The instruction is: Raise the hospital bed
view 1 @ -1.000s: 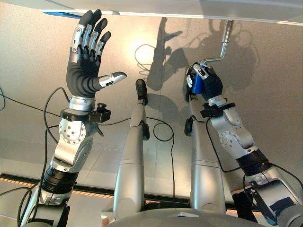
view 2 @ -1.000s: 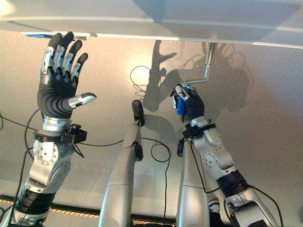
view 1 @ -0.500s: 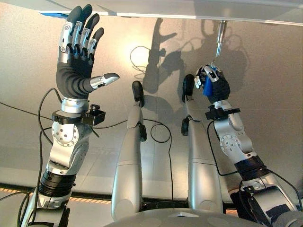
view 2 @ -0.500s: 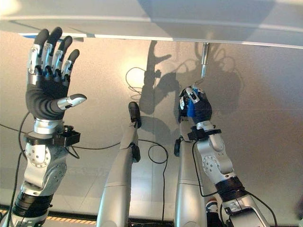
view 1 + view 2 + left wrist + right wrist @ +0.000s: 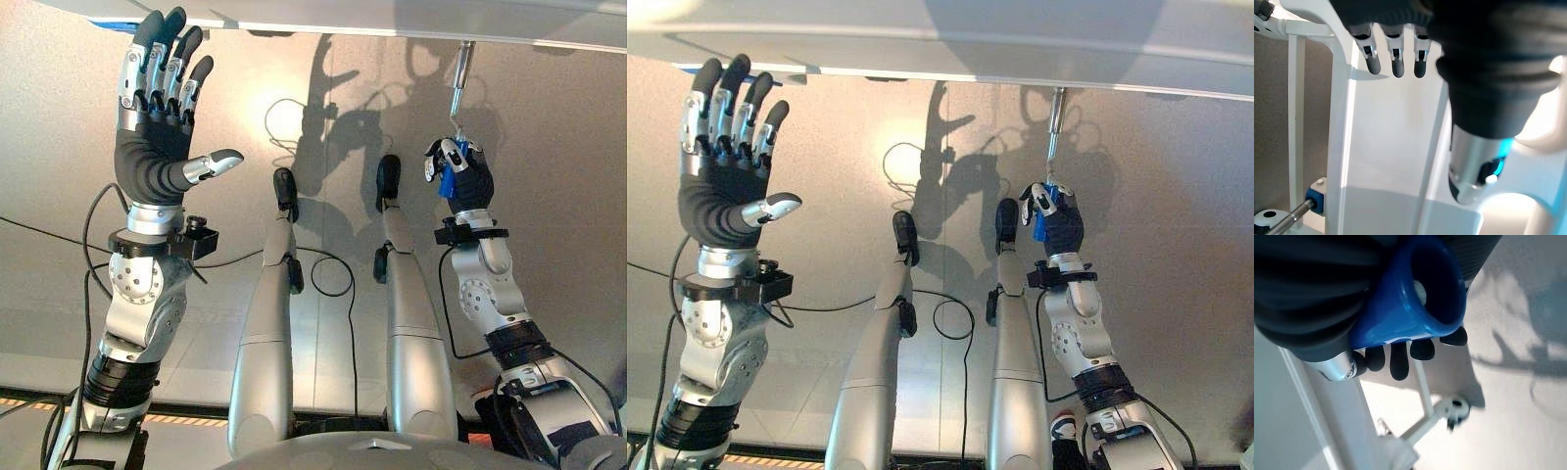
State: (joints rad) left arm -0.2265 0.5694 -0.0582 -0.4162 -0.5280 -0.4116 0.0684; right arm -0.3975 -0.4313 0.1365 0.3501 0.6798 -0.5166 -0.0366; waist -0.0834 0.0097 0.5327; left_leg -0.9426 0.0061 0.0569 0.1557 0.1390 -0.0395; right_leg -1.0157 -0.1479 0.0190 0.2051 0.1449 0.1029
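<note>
One metal crank [image 5: 457, 83] sticks out from the white bed frame [image 5: 392, 18], its blue handle [image 5: 449, 179] gripped by the raised right hand [image 5: 460, 176]. Beside the frame, the left hand [image 5: 157, 117] is held out nearly level, fingers spread.

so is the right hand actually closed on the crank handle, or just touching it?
Closed on it. The right hand has its fingers curled round the blue crank handle, with the metal crank rod running up to the bed frame.

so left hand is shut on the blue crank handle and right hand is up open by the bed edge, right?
Sides are swapped. In the left eye view the right hand is shut on the blue crank handle, and the left hand is up, open, by the bed edge.
</note>
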